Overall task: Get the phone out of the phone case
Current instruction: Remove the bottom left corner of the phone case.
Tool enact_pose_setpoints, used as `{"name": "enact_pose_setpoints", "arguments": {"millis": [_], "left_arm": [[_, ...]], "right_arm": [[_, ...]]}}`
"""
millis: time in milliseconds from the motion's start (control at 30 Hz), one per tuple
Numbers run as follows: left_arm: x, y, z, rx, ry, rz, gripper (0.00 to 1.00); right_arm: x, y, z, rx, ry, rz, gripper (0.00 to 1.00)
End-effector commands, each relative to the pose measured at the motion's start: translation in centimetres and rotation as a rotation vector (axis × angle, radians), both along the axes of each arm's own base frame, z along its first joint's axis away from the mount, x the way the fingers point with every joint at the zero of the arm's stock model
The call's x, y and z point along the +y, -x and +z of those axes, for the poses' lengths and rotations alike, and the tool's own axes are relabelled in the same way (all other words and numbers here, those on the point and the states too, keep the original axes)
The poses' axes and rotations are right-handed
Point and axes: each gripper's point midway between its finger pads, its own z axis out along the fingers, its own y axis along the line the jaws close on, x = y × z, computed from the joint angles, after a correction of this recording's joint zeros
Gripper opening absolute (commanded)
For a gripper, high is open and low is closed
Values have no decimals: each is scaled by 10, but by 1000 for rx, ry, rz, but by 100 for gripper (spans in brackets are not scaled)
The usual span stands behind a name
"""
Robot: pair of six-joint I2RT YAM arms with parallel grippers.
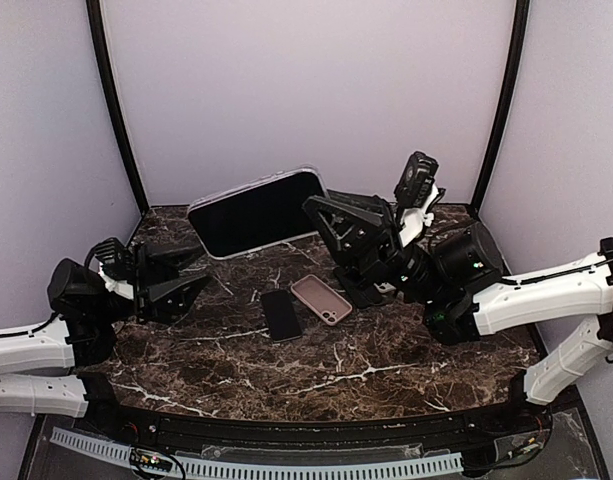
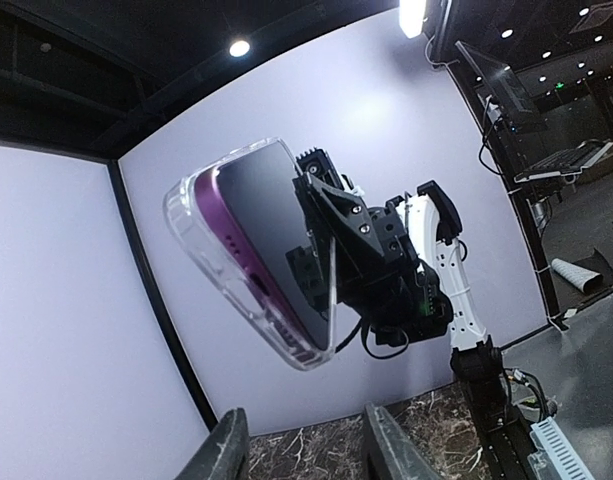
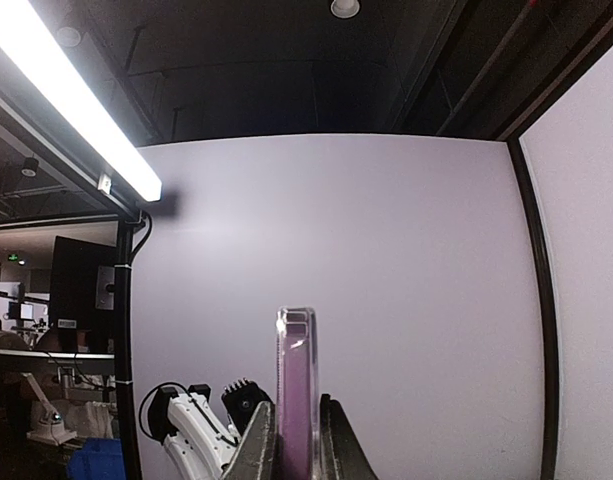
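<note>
My right gripper is shut on a purple phone in a clear case, holding it in the air above the back of the table, screen toward the top camera. In the right wrist view the phone stands edge-on between my fingers. In the left wrist view the phone in its clear case hangs high up, tilted, with the right gripper clamped on its right side. My left gripper is open and empty, low at the left, its fingers below the phone.
A small black phone and a pink phone case lie flat on the dark marble table near its middle. Pale walls and black corner posts close in the back and sides.
</note>
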Motion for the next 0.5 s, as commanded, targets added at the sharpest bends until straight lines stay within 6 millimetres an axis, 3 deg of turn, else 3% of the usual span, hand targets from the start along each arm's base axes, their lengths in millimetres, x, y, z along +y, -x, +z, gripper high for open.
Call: {"name": "enact_pose_setpoints", "arguments": {"millis": [0,167,467], "left_arm": [[2,15,28,-43,59,-87,39],[-2,20,30,-58,47,-127,30],[-6,23,29,-60,17,-165,26]], "right_arm": [[-24,5,41,-13,-175,25,0],[-21,5,40,-20,-173,29,0],[-14,5,35,-15,-161,51,0]]}}
